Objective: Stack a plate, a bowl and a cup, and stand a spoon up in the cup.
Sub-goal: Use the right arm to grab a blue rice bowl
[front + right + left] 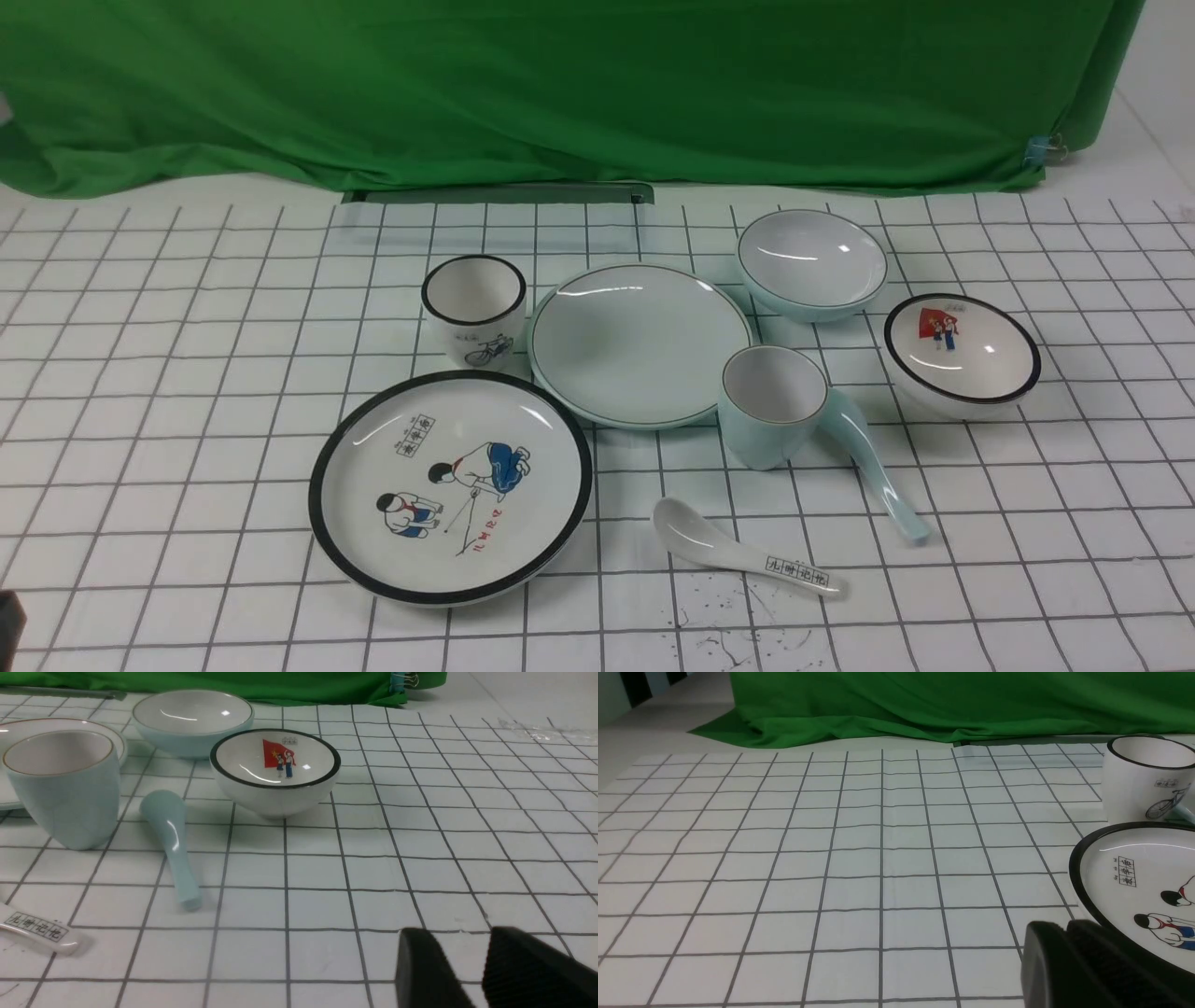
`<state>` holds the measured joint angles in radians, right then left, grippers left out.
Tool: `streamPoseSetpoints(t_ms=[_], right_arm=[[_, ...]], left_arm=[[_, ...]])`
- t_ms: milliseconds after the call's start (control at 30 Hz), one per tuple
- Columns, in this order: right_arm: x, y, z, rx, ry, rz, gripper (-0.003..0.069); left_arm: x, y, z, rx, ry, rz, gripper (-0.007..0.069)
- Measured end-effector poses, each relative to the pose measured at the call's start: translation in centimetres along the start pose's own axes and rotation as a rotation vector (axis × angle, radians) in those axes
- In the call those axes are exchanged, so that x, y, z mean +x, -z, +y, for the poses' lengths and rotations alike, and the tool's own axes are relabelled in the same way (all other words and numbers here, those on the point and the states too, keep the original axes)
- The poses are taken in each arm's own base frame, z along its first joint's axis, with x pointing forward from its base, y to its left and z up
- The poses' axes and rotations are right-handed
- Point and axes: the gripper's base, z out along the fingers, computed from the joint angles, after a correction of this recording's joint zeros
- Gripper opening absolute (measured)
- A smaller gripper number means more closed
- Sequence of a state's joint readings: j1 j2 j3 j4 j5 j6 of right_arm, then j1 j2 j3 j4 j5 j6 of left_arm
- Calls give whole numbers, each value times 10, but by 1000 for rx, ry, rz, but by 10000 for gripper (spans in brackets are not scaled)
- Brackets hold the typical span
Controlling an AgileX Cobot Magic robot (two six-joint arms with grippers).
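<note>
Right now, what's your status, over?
Left gripper shut, right gripper open, both empty. Blue plate, bowl, cup, spoon separate on table, nothing stacked. Spoon lies beside cup. White picture plate, white spoon close by.

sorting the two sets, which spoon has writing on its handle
The white spoon, lying nearest the camera, bears boxed black characters. The pale blue spoon beside the plain cup is unmarked.

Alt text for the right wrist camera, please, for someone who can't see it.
The right gripper, fingers apart and empty, hangs low over the gridded cloth. Ahead stand the pale blue cup with the pale blue spoon lying beside it, a picture bowl, and the plain bowl behind.
</note>
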<state>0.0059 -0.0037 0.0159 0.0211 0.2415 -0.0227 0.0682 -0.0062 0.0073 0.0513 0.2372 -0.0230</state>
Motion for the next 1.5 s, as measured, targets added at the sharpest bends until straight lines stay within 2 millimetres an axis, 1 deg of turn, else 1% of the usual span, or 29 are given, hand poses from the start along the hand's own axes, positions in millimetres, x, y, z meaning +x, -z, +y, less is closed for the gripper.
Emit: streamPoseSetpoints(t_ms=[633,800,967,1100,1133,1167,1233,1267,1300,1367,1433,1500], right_arm=[[-1,0,0,1,25,-12,244],[-7,0,0,3,27,-74,244],[-18,2,0,7,28,-197,244],[-20,2,0,6,7,-227,244],[-22,3,0,-6,-94,-242,244],[-22,3,0,-8,-110,-241,244],[-22,3,0,-45,-419,-239,244],[-22,3,-1,-61,-535,-242,244],[-22,3,0,-78,-669,-239,244],[-22,3,0,-99,-855,-229,244],[-21,2,0,-102,-916,-217,244],[-21,2,0,-103,-923,-217,244]], left_arm=[[0,0,0,0,-1,0,-9],[0,0,0,0,-1,0,-9],[0,0,0,-3,-12,0,-9],[-2,0,0,0,1,-17,-9],[-4,0,-1,15,83,-41,-9],[-4,0,-1,18,96,-45,-9],[-9,1,-4,69,445,-85,-9],[-10,1,-5,85,563,-88,-9],[-11,1,-6,113,771,-90,-9],[-13,1,-8,150,1024,-85,-9],[-13,1,-8,158,1091,-86,-9],[-14,1,-8,159,1099,-87,-9]])
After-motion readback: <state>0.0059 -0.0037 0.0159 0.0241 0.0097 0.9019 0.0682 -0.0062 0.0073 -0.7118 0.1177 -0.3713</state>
